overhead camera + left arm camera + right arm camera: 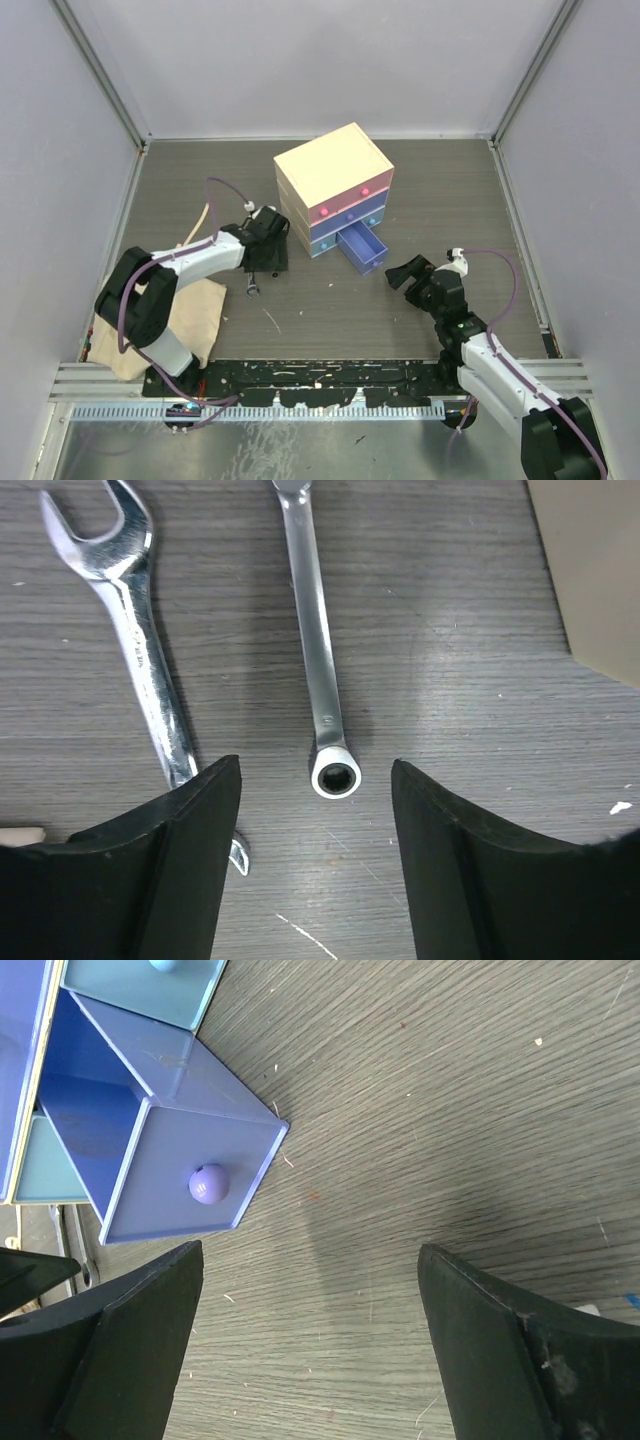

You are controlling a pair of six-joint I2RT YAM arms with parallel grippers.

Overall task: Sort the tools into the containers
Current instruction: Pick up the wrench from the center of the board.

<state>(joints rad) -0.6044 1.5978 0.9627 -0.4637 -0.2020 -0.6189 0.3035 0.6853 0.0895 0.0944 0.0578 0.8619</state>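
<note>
I see soft, even light from above in all 3 views. Glare whitens the wrench (140,670). The left fingers (150,880) look slightly blurred, I think. A faint shadow lies beside the drawer (170,1160).

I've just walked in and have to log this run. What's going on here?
Two robot arms are sorting tools into a small cream chest. The left gripper hangs open over a ring-ended wrench, which lies between its jaws, not yet gripped. An open-ended wrench lies beside it on the table. The chest's bottom drawer is pulled out, and the right gripper sits open and empty in front of it.
</note>
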